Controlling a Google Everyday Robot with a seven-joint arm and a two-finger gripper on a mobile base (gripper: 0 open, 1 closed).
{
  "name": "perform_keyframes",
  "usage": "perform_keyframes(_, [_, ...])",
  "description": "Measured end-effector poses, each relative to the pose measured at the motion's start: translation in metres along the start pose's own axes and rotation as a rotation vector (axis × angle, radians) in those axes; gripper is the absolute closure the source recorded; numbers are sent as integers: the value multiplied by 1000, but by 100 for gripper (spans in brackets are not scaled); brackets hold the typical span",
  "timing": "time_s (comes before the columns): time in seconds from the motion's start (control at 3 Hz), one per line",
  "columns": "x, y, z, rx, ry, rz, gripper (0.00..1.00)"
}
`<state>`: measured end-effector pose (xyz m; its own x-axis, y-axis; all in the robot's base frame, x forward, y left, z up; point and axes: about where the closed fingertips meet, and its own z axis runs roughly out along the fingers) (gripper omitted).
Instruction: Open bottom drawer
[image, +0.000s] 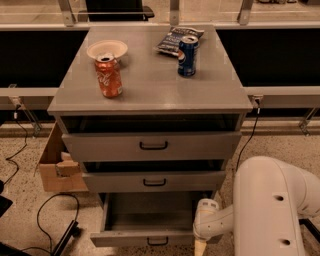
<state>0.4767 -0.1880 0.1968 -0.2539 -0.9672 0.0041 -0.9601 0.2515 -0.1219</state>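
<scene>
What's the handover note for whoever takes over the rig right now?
The gripper sits low at the right front corner of the bottom drawer; whether it touches the drawer is unclear.
The bottom drawer is pulled well out, its grey inside in view and its black handle facing front.
Done: the drawer looks open.
Left: probably only backing the arm away; pull further only if full extension is wanted.
</scene>
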Motion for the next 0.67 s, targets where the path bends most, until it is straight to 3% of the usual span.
perform_keyframes(0.33, [-2,53,17,-64,-49,-10,15])
perform_keyframes(0.67, [0,101,12,-101,-70,-14,39])
